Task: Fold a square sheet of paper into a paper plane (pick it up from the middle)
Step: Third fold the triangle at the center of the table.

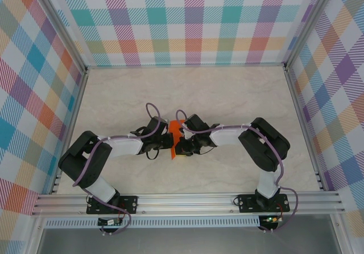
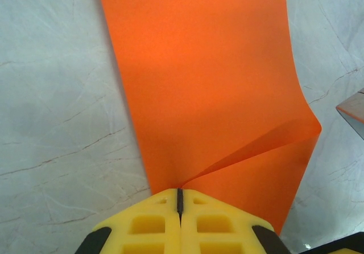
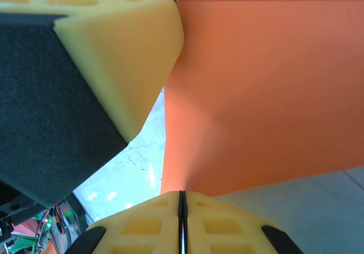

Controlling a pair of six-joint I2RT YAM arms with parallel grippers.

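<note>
The square sheet of paper [image 1: 174, 133] is bright orange and lies folded between my two grippers, on the middle of the table. My left gripper [image 1: 166, 141] is shut on one edge of it. In the left wrist view the yellow jaws [image 2: 180, 194] pinch the paper [image 2: 210, 83] where a diagonal crease begins. My right gripper [image 1: 182, 146] is almost shut on the opposite side. In the right wrist view its jaws [image 3: 181, 198] hold the paper [image 3: 261, 94], with the left gripper's yellow and black finger [image 3: 114, 49] close at the upper left.
The pale marble tabletop [image 1: 227, 100] lies under the paper, with open room on all sides of the arms. Checked walls [image 1: 187, 20] close in the back and both sides. An aluminium rail [image 1: 187, 200] runs along the near edge by the arm bases.
</note>
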